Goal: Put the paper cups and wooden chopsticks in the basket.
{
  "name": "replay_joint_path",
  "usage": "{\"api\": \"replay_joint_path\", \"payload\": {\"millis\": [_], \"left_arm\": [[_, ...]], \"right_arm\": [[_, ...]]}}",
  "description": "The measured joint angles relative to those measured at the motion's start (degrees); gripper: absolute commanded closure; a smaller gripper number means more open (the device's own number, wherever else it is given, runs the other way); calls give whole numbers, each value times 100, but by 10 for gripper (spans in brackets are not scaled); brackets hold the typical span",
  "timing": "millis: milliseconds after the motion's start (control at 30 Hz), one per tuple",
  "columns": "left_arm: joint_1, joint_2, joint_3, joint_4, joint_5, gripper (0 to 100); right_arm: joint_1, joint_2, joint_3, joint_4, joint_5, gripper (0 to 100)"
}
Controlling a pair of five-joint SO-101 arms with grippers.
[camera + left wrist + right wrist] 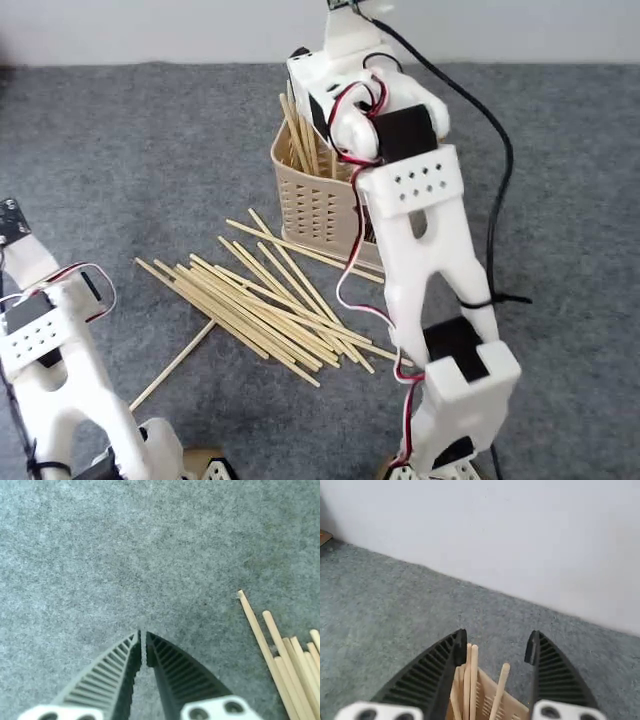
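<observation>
1. Likely just past a drop: right gripper [497, 642] spread wide above the basket [315, 205], holding nothing.
2. Left gripper [143, 635] pressed shut, empty, well apart from the basket.
3. Next: reach for the loose wooden chopsticks [270, 300] beside the basket and pinch a few.

basket [315, 205]: 1 | loose chopsticks [265, 305]: roughly twenty (overlapping, exact count unclear) | chopsticks in basket [298, 140]: at least five

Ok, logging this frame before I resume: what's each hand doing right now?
Left hand: closed, holding nothing.
Right hand: open, holding nothing, above the basket.
</observation>
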Motion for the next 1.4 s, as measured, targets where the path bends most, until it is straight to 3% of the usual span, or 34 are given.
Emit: {"api": "replay_joint_path", "payload": {"millis": [267,467,767,933,1133,1400], "left_arm": [[0,0,-9,26,0,984],[0,0,-818,1090,-26,984],[0,0,-1169,1565,-26,984],[0,0,-1169,1565,-26,984],[0,0,-1169,1565,-26,984],[0,0,-1169,1565,-26,984]], "right_arm": [[-237,-730,0,1749,0,859],[-343,-888,0,3244,0,859],[-615,-923,1284,3437,141,856],[-1090,-923,2857,3015,985,855],[-1327,-923,4686,1275,1556,855],[-1855,-923,5864,-141,1785,855]]}}
